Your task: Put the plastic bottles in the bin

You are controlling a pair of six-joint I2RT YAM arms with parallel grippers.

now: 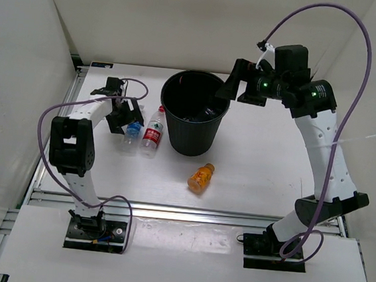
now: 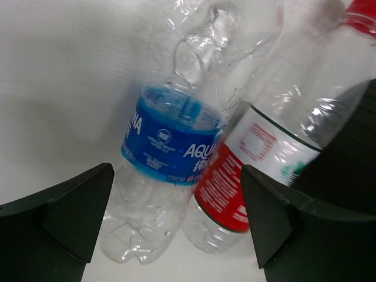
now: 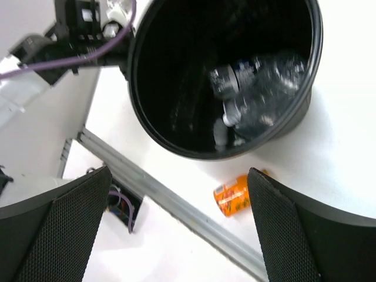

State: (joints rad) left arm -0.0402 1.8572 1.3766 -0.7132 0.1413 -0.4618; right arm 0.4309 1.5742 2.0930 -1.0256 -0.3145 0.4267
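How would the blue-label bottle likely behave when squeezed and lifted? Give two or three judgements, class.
The blue-label bottle looks empty, so probably light. Its clear walls are dented, so it likely gives under a squeeze. Lying on its side, round, it may roll.

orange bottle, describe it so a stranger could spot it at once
Find the round black bin on the white table. Just below it in the top view, a short orange bottle lies on its side. Unlike the blue-labelled bottle and red-labelled bottle left of the bin, both clear, it is orange and lies alone.
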